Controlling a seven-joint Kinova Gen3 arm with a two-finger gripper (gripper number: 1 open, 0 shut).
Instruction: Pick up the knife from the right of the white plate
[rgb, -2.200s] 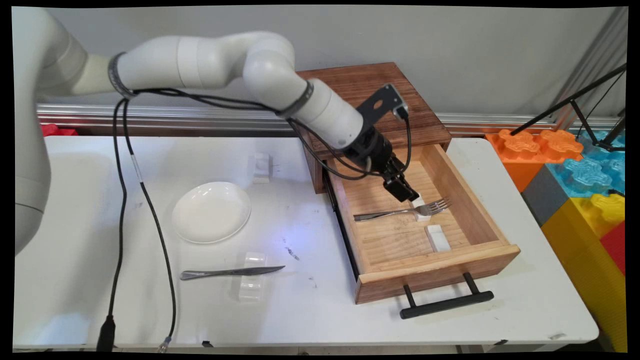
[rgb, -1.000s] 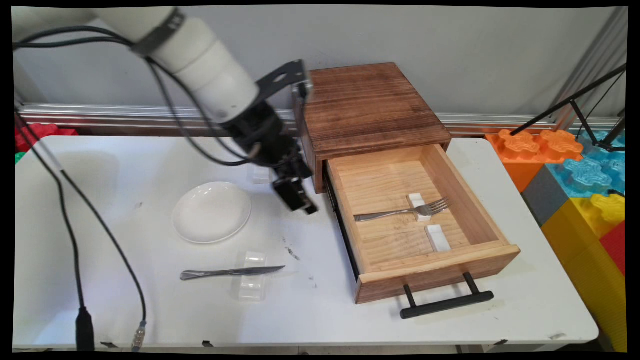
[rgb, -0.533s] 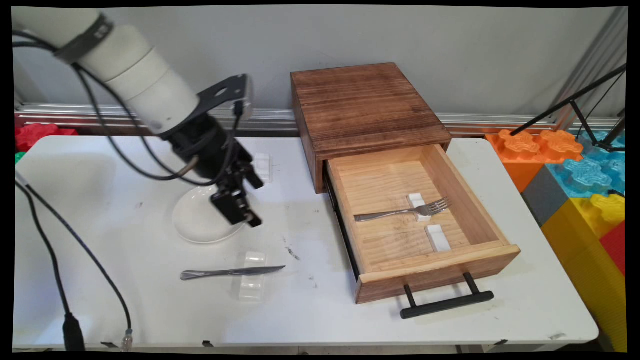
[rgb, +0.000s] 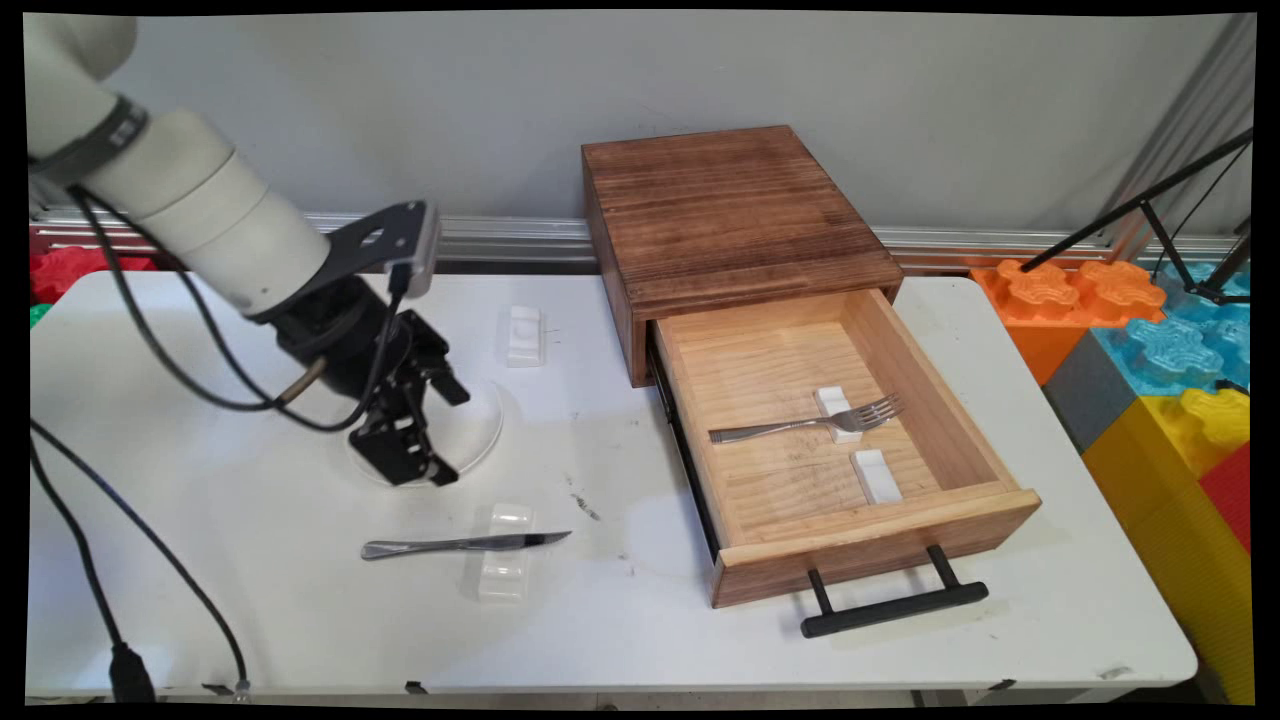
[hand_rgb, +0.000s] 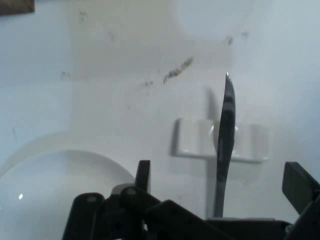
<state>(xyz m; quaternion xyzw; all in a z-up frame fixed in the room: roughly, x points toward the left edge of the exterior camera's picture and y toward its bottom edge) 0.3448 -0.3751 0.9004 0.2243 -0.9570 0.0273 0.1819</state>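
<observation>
The slim steel table knife (rgb: 465, 544) lies across a low white plastic rest (rgb: 504, 566) near the table's (rgb: 150, 560) front edge: light, stiff, slippery; its raised middle seems the best hold. The black two-finger gripper (rgb: 418, 476), spread wide and empty, hovers above the glossy, breakable white round plate (rgb: 478, 425), just behind the knife.

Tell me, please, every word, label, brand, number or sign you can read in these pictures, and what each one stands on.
None: no readable text shows on the arm, the gripper, the wooden drawer box, the knife, the fork or the plate.
</observation>
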